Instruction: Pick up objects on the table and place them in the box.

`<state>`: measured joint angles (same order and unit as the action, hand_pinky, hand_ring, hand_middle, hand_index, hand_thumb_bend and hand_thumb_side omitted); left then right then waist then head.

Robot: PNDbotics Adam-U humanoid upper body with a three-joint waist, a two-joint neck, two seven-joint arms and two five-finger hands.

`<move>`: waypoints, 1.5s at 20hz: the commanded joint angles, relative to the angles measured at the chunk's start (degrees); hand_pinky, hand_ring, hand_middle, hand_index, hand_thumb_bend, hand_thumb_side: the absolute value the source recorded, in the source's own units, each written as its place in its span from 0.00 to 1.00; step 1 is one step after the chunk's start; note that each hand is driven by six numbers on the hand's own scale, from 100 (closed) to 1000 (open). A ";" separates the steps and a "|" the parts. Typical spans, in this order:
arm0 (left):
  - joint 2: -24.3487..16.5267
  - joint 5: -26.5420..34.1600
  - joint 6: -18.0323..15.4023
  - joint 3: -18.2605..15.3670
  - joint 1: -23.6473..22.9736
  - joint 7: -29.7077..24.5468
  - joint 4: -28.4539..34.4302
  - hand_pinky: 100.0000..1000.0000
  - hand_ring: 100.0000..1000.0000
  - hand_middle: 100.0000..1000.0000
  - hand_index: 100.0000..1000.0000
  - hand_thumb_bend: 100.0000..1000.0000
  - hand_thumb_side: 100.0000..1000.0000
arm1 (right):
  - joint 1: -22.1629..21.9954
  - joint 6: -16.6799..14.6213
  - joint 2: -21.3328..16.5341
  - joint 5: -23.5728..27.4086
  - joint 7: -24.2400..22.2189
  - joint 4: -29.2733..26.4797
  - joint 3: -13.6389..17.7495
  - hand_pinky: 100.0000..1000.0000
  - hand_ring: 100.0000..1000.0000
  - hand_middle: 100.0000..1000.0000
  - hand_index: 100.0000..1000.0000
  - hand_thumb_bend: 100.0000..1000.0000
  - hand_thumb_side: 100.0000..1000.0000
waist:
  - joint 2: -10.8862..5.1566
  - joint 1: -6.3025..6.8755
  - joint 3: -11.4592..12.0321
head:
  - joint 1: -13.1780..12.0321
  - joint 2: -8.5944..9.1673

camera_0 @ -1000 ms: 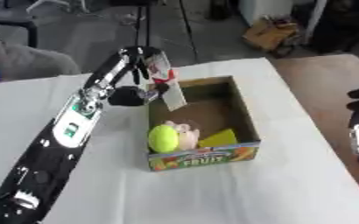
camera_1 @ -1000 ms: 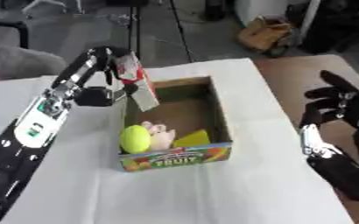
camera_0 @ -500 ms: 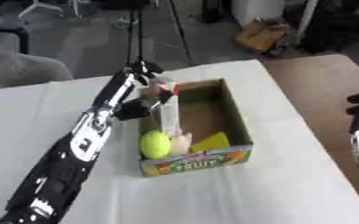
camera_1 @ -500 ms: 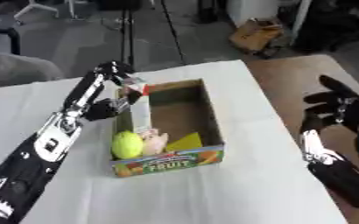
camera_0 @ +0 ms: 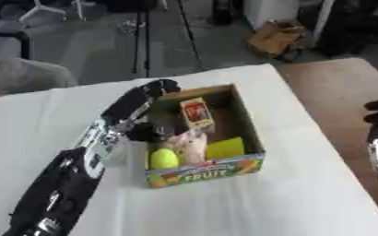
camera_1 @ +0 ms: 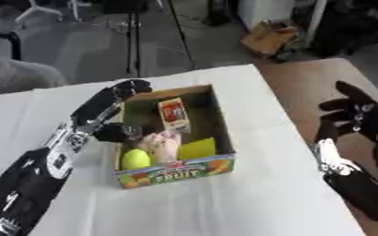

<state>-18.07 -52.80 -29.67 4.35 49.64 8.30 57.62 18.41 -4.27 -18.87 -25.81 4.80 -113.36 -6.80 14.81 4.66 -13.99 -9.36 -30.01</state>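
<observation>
A cardboard box (camera_0: 247, 123) with a FRUIT label on its front stands mid-table. Inside lie a small red and white carton (camera_0: 196, 114) at the back, a yellow-green ball (camera_0: 164, 159) at the front left, a pale pink thing (camera_0: 190, 144) beside it and a yellow piece (camera_0: 224, 148). My left arm reaches in from the lower left. Its hand (camera_0: 161, 86) is at the box's far left corner, apart from the carton. My right hand (camera_1: 360, 120) rests open at the right edge, fingers up, holding nothing.
A white cloth (camera_0: 305, 198) covers the table around the box. A brown surface (camera_0: 337, 87) lies to the right of it. On the floor behind stand a cardboard carton (camera_0: 277, 39) and a stand's thin legs (camera_0: 144, 37).
The red and white carton was in my left hand over the box's left rim; now it lies inside the box, let go. The view has shifted too.
</observation>
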 commanded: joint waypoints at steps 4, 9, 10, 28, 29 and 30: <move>-2.16 22.93 1.81 -2.04 -2.65 2.99 10.94 0.64 0.77 0.83 0.86 0.58 0.82 | 0.38 0.08 -0.37 -0.09 0.25 -1.23 0.62 0.52 0.64 0.68 0.97 0.00 0.48 | -1.39 -0.47 1.29 | 0.89 0.54; -6.69 41.59 6.72 -4.53 -9.91 -3.72 26.42 0.65 0.77 0.83 0.88 0.52 0.83 | -0.22 0.43 -0.73 -0.47 0.71 -1.23 1.21 0.52 0.65 0.68 0.97 0.00 0.48 | -2.05 -0.79 3.19 | 2.11 0.07; -7.61 43.00 8.25 -6.03 -12.62 -4.40 29.05 0.65 0.77 0.84 0.88 0.50 0.86 | -0.31 0.50 -0.85 -0.58 0.78 -1.23 1.34 0.52 0.65 0.68 0.97 0.00 0.48 | -2.25 -0.88 3.93 | 2.56 0.02; 0.18 55.65 20.46 -20.46 -41.97 -1.71 53.57 0.62 0.75 0.82 0.89 0.34 1.00 | -1.59 1.81 -1.57 -1.48 2.19 -1.23 2.46 0.52 0.64 0.68 0.96 0.00 0.47 | -2.99 -1.99 9.32 | 4.81 -1.72; 0.84 55.41 20.56 -20.66 -42.32 -2.09 54.02 0.62 0.75 0.82 0.89 0.34 1.00 | -1.60 1.82 -1.58 -1.48 2.20 -1.23 2.46 0.52 0.64 0.68 0.96 0.00 0.47 | -3.00 -2.02 9.46 | 4.75 -1.70; 1.36 55.12 20.65 -20.79 -42.52 -2.64 54.35 0.61 0.75 0.81 0.89 0.33 1.00 | -1.59 1.82 -1.56 -1.49 2.23 -1.23 2.48 0.52 0.64 0.68 0.96 0.00 0.47 | -3.01 -2.06 9.54 | 4.76 -1.77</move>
<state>-16.51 2.70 -9.23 -15.69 6.94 5.95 110.17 16.52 -2.47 -19.40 -26.92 6.67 -113.36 -4.91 12.76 2.69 -4.49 -4.68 -31.58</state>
